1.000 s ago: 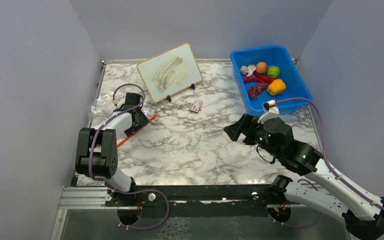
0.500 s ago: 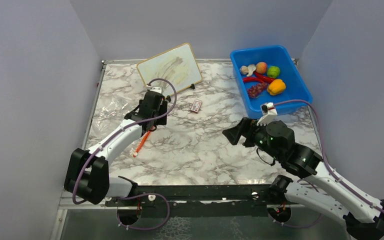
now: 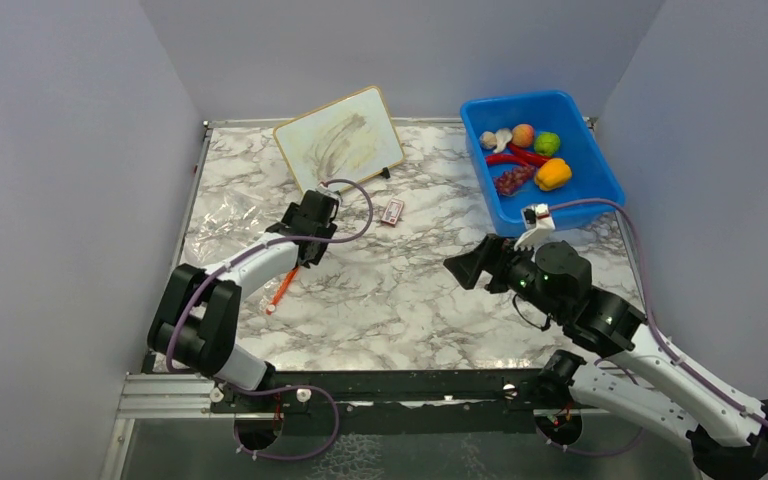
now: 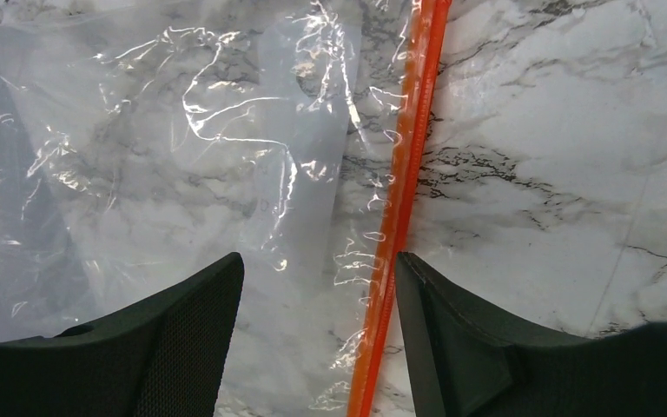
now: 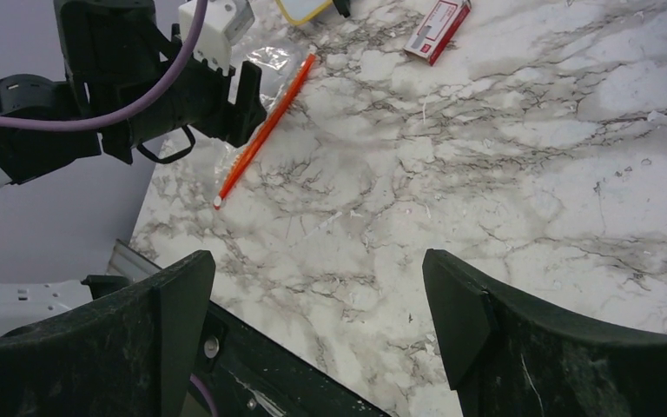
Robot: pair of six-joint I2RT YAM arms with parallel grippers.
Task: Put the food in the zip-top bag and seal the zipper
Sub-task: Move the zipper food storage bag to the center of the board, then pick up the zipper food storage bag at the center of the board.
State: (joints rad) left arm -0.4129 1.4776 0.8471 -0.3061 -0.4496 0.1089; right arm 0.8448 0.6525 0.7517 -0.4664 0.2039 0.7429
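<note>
Clear zip-top bag (image 4: 182, 174) flat near left edge of counter (image 3: 410, 290), zipper (image 4: 404, 165) along its inner side, left tool (image 4: 317, 347) agape over zipper, right tool (image 5: 317, 339) agape mid-counter, well apart.

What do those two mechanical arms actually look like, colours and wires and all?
The left arm and right arm are white tubular links between chunky black joints. A thin purple cable loops along each. The left tool and right tool each have two broad, matte black fingers. Small green lights glow on the right arm.
</note>
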